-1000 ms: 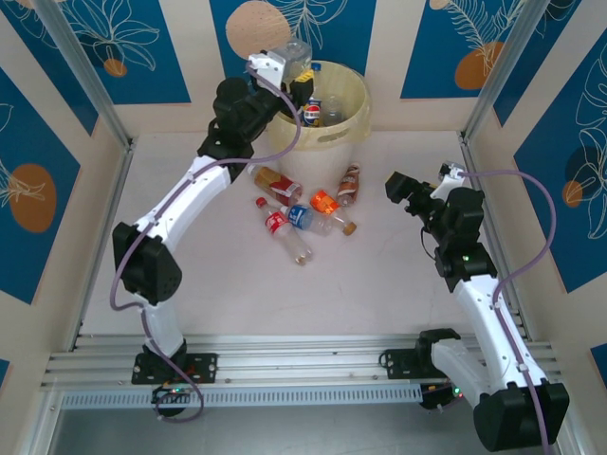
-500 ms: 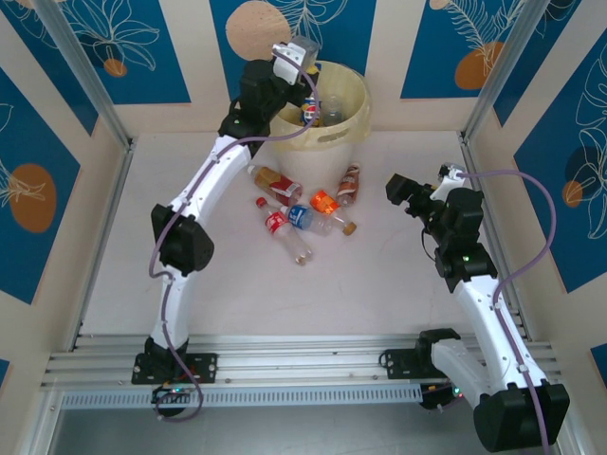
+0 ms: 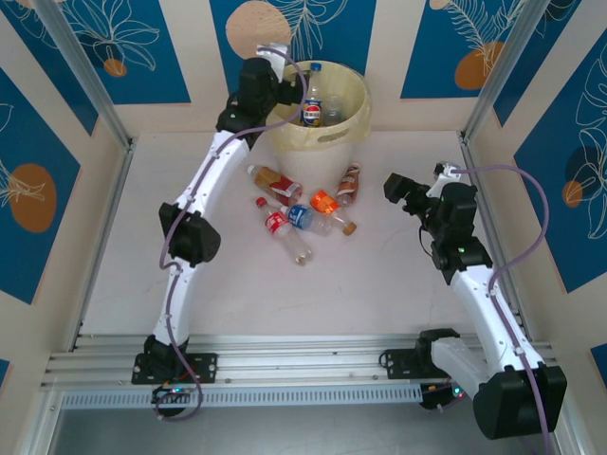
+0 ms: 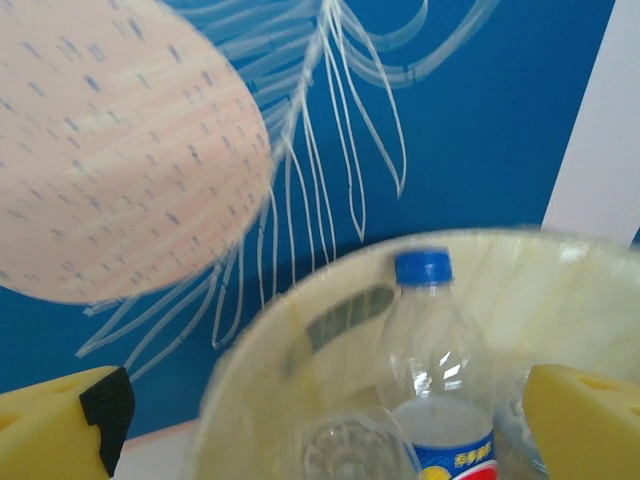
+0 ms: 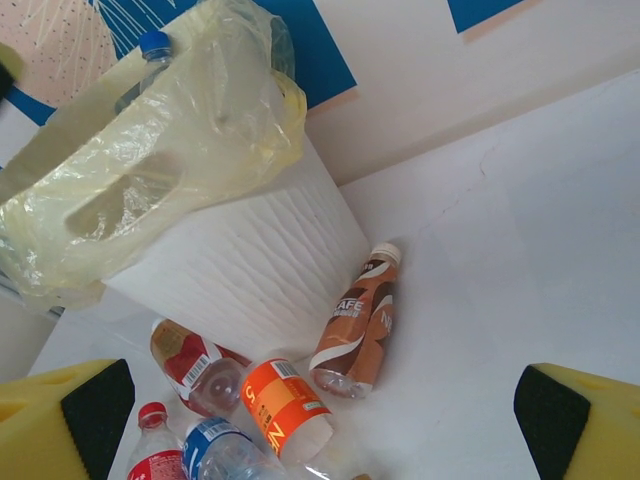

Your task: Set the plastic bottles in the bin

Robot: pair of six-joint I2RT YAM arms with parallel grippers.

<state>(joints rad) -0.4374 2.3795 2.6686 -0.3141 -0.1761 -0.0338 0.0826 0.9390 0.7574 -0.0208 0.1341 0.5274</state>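
Over the bin [image 3: 353, 131], the left gripper [image 4: 322, 424] hangs open, bottles [image 3: 311, 99] inside. About five more litter the table [image 3: 190, 275]; right gripper [image 3: 394, 187] open, empty.

Bin [image 3: 332, 142] pale yellow; bottle [image 4: 437, 370] clr, blue cap, blue/red label; wall [image 4: 480, 120] blue w/ white fronds, peach dotted disc.

Left pincer [image 4: 325, 412] spread wide (extended far forward), right pincer [image 5: 320, 402] agape, aimed left

top cam looks down on whole table [image 3: 379, 275] from high behind its near edge. left wrist cam close at bin [image 4: 560, 290] rim, facing the wall. right wrist cam low, farther off, same bin.
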